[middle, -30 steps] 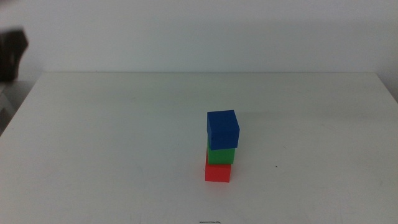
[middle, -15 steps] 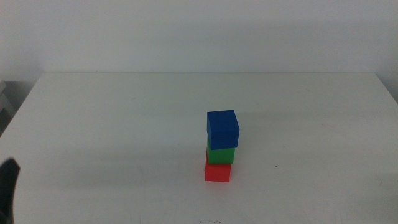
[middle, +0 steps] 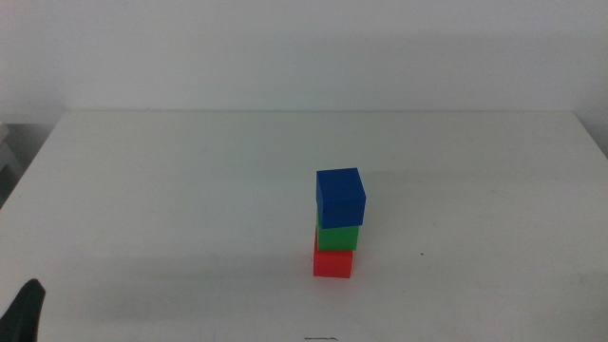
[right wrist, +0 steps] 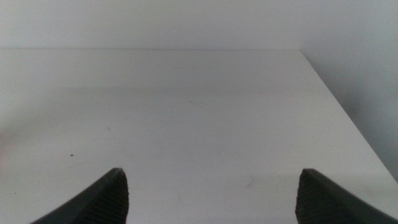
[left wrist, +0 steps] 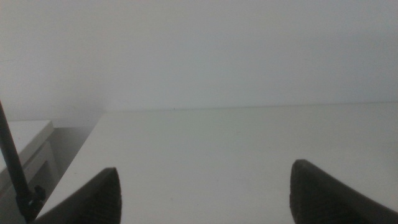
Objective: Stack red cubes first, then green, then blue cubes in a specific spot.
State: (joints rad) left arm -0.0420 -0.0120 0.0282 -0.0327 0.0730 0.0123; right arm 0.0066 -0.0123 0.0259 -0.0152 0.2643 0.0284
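A three-cube tower stands on the white table point(middle: 171, 190), a little right of centre in the middle view. The red cube point(middle: 332, 263) is at the bottom, the green cube point(middle: 338, 237) rests on it, and the blue cube point(middle: 340, 197) sits on top, shifted slightly to the right. No gripper touches the tower. My left gripper point(left wrist: 205, 193) is open over bare tabletop; a dark part of it point(middle: 25, 313) shows at the bottom left corner of the middle view. My right gripper point(right wrist: 211, 196) is open over bare tabletop too and does not show in the middle view.
A pale wall rises behind the table's far edge point(middle: 313, 111). The table's left edge point(left wrist: 74, 162) and a thin dark rod point(left wrist: 13, 162) beside it show in the left wrist view. The table's right edge point(right wrist: 339, 106) shows in the right wrist view.
The left arm, first at the upper left of the middle view, has dropped to the bottom left corner and sunk further out of view. The tower has not moved.
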